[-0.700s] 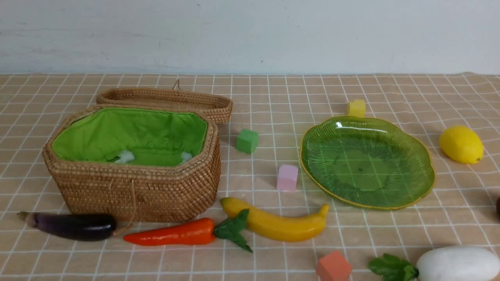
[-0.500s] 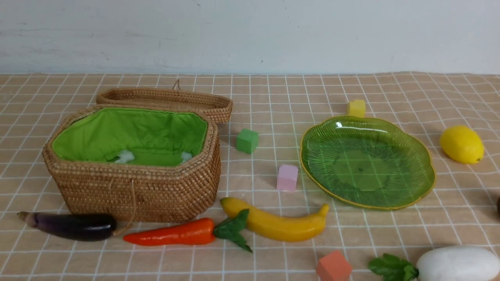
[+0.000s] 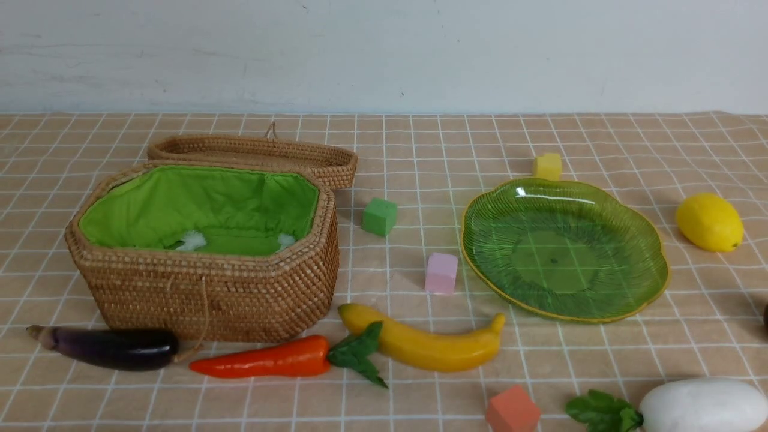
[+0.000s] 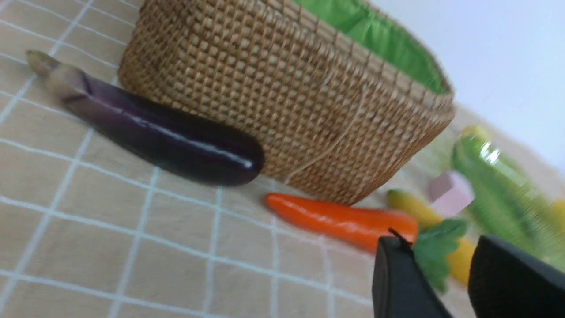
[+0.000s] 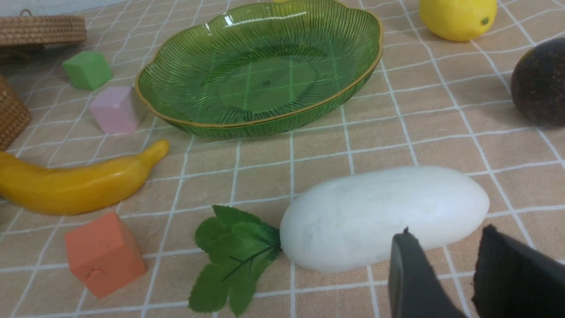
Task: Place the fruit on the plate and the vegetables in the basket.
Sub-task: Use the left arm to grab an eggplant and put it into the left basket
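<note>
Lying on the checked-cloth tabletop: glossy eggplant, orange carrot and curved banana in front of the woven wicker basket. Oval lemon sits right of the ribbed green glass plate. Left tool is open, near the carrot's leaves. Right tool is open, just beside the smooth white radish, with the round dark fruit beyond.

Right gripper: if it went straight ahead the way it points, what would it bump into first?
Probably the radish. It lies right in front of the right gripper, whose jaws stand apart and empty. The picture does not clearly show how near it is.
</note>
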